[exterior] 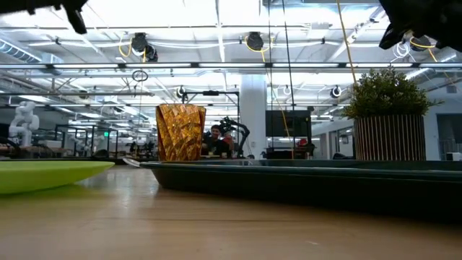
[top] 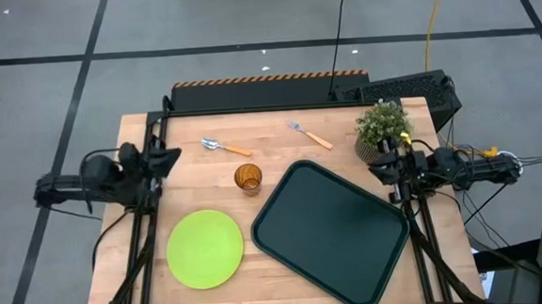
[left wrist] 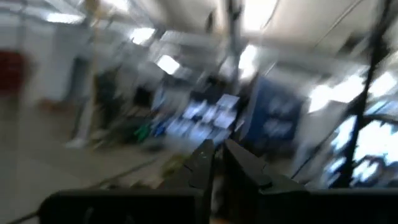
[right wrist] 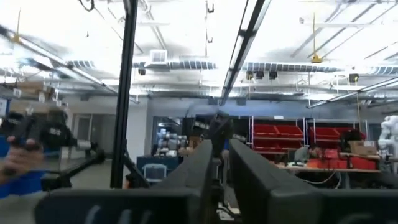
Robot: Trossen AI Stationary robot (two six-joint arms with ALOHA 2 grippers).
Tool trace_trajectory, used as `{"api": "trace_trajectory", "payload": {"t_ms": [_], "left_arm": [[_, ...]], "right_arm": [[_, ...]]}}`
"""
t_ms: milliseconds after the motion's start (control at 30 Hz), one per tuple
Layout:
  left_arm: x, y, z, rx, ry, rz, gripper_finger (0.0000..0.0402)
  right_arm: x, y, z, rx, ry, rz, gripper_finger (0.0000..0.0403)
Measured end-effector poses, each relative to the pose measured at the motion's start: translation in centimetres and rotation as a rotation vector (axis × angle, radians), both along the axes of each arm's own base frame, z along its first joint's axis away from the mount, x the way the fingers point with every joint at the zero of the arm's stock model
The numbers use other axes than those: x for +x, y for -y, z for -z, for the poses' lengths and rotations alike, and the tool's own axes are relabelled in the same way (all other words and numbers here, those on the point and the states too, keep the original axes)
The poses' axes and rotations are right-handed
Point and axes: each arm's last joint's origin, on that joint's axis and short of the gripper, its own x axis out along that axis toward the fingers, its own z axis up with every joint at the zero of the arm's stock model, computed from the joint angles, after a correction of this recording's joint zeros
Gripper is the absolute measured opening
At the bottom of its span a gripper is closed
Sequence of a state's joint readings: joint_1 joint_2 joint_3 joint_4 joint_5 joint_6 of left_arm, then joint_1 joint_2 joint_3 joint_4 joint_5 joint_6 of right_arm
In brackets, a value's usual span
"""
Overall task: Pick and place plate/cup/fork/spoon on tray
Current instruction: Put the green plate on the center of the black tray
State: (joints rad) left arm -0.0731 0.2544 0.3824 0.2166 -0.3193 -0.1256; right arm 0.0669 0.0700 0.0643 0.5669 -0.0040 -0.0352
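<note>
The lime-green plate [top: 204,248] lies flat on the table's near left. The amber cup [top: 247,179] stands upright beside the dark tray [top: 331,231], which lies flat at the near right. Farther back lie the orange-handled spoon [top: 225,147] and fork [top: 309,135]. My left gripper [top: 170,159] hovers over the table's left edge, raised and pointing slightly up. My right gripper [top: 378,170] hovers over the right edge beside the tray's far corner. Each wrist view shows a narrow gap between the fingers, left [left wrist: 219,163] and right [right wrist: 221,163], with nothing in it.
A potted green plant [top: 383,126] stands at the far right, close to my right gripper. A black box [top: 409,89] sits behind it, and a striped bar [top: 268,79] runs along the far edge. Bare wood lies between the plate, the cup and the cutlery.
</note>
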Motion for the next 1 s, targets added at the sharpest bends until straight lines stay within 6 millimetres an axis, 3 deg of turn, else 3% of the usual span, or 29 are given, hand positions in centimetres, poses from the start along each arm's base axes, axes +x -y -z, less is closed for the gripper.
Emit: {"api": "trace_trajectory", "payload": {"t_ms": [167,300,433,600,733,900,1000], "left_arm": [[3.4,-0.2,-3.2,0.042,-0.441,-0.188,0.0076],[7.3,-0.1,-4.8,0.124,-0.711,-0.235,0.01],[11.2,0.1,-5.6,0.257,-0.866,-0.21,0.0115],[14.6,0.1,-7.5,0.328,-0.994,-0.19,0.0118],[16.7,-0.2,-8.2,0.28,-1.141,-0.2,0.0118],[18.0,-0.5,-7.5,0.216,-1.305,-0.232,0.0118],[18.1,-0.1,-6.6,0.183,-1.379,-0.164,0.0118]], "right_arm": [[0.3,0.0,-0.9,-0.02,0.05,0.014,0.0113],[1.1,-0.1,-0.8,-0.008,0.019,0.006,0.0156],[2.3,-0.1,-1.4,0.015,-0.07,-0.008,0.019],[4.3,-0.2,-2.9,0.039,-0.336,0.027,0.0209],[5.8,0.0,-3.5,0.031,-0.57,0.116,0.021],[7.1,-0.1,-3.3,0.028,-0.613,0.128,0.021],[7.6,-0.1,-2.8,0.031,-0.648,0.129,0.021]]}}
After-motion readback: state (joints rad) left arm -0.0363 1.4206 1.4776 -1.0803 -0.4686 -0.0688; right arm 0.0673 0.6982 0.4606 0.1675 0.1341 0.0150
